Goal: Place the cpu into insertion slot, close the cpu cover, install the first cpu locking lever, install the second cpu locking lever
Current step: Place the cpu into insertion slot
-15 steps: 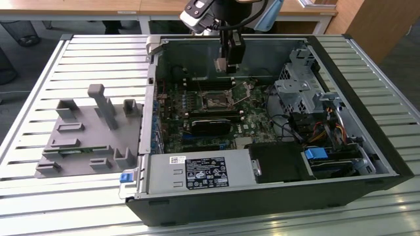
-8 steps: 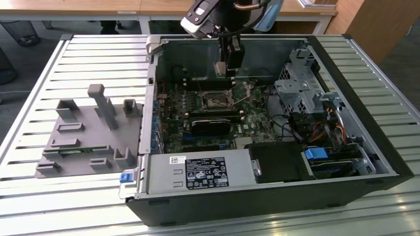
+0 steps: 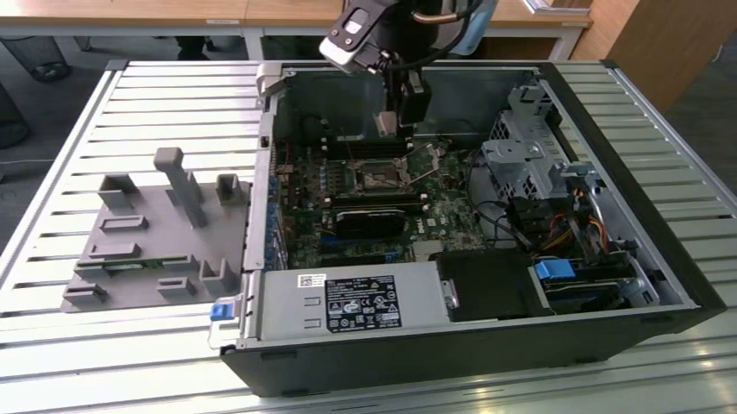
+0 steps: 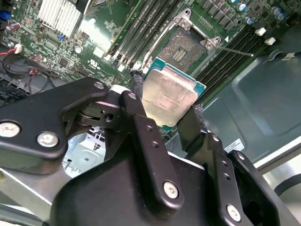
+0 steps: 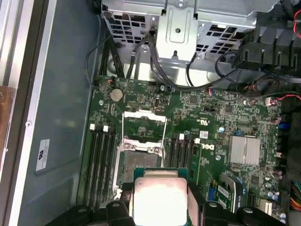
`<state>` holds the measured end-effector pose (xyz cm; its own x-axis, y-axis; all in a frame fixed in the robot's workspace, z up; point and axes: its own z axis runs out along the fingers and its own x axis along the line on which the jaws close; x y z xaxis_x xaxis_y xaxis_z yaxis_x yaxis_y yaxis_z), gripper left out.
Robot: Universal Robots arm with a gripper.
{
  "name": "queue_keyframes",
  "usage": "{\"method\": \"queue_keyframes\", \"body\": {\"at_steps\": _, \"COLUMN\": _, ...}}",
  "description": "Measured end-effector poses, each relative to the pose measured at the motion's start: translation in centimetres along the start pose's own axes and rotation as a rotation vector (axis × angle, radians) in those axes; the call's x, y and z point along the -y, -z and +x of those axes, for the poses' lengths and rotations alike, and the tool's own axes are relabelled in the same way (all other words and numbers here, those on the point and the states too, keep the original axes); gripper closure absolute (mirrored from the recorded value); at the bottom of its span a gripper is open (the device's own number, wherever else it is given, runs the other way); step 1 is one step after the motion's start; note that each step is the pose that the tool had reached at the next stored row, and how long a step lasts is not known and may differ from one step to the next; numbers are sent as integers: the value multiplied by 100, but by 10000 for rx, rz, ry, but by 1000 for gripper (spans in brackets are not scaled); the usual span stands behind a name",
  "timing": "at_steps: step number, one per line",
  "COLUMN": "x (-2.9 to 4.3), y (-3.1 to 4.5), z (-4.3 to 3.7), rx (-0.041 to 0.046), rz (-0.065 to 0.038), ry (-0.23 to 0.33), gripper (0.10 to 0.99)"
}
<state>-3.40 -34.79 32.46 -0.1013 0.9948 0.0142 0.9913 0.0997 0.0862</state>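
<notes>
gripper point(image 4: 165, 107): you have it clenched on the cpu point(image 4: 171, 94), pinched by two opposite edges.
cpu: held above the board point(image 3: 447, 188), at twelve o'clock of the insertion slot point(image 3: 377, 177) in the exterior view.
cpu cover point(image 5: 144, 115): raised open, slot bare.

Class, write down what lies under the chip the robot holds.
The green board and part of the open socket show below the chip; the rest of the socket is hidden by it.
</notes>
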Motion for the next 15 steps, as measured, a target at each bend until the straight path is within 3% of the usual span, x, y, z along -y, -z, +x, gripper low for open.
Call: {"method": "queue_keyframes", "body": {"at_steps": 15, "x": 4, "y": -42, "z": -1, "rx": -29, "rz": -2, "ry": 33, "gripper": 545}}
